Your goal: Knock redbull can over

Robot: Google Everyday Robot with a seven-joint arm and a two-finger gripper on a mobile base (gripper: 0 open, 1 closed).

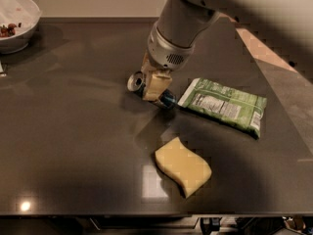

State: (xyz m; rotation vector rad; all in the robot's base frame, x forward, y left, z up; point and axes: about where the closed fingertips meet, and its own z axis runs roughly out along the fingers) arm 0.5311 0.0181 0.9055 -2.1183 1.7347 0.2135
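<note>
The redbull can [139, 83] lies tipped far over on the dark table [73, 141], its silver top pointing left and its blue bottom end [167, 100] to the right. My gripper [155, 84] comes down from the upper right and sits right over the can's middle, its cream fingers [156, 83] covering most of the can's body. The green bag [225, 105] lies flat just to the right of the can.
A yellow sponge [183, 166] lies near the front edge, below the can. A white bowl [17, 21] with some food stands at the far left corner. The table's right edge runs diagonally past the bag.
</note>
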